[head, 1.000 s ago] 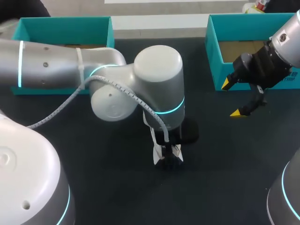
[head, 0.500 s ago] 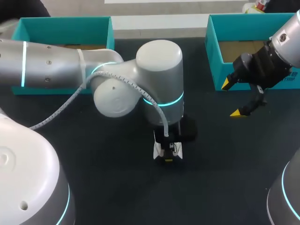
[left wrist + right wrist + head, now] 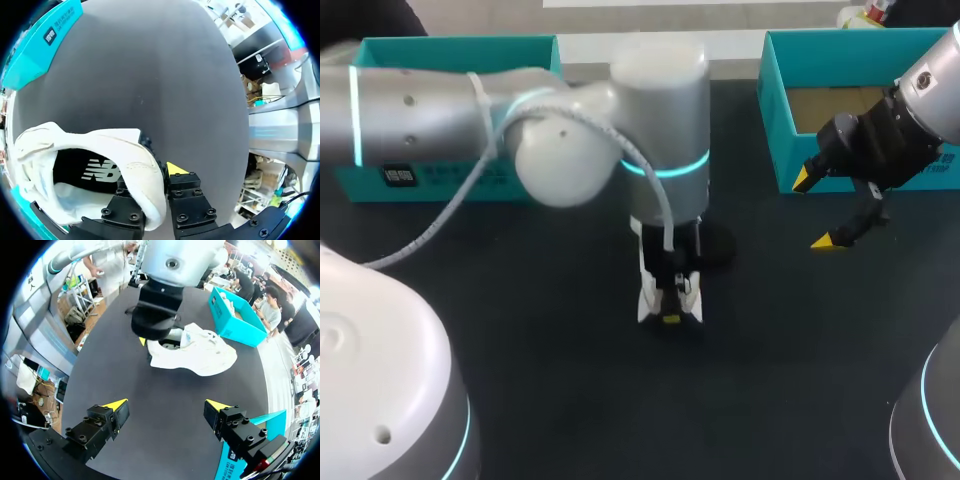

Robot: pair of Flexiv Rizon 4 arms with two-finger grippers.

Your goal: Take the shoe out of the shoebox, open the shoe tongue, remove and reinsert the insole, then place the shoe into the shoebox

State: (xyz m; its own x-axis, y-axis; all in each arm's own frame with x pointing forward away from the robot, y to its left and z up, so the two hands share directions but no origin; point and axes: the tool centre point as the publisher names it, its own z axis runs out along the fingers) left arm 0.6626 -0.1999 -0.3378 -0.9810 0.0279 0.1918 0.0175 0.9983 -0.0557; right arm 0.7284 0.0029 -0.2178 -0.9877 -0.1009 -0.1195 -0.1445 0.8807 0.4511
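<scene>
A white shoe (image 3: pixel 95 155) with a black insole (image 3: pixel 85 172) is at the middle of the dark table, mostly hidden under my left arm in the head view, where only white parts of the shoe (image 3: pixel 670 298) show. My left gripper (image 3: pixel 162 172) is shut on the shoe's heel wall, one finger inside and one outside. From the right wrist view the shoe (image 3: pixel 200 354) stretches away from my left gripper (image 3: pixel 159 340) toward a teal box. My right gripper (image 3: pixel 817 210) hangs open and empty in front of the right shoebox (image 3: pixel 775 110).
A second teal shoebox (image 3: pixel 450 60) stands at the back left, behind my left arm. The right box shows a brown cardboard floor. Dark bare tabletop (image 3: pixel 770 380) lies in front of the shoe and between the two arms.
My left gripper has closed on the shoe's heel. The left arm has shifted away from the front edge, and the shoe has moved a little with it. The right arm has kept still.
</scene>
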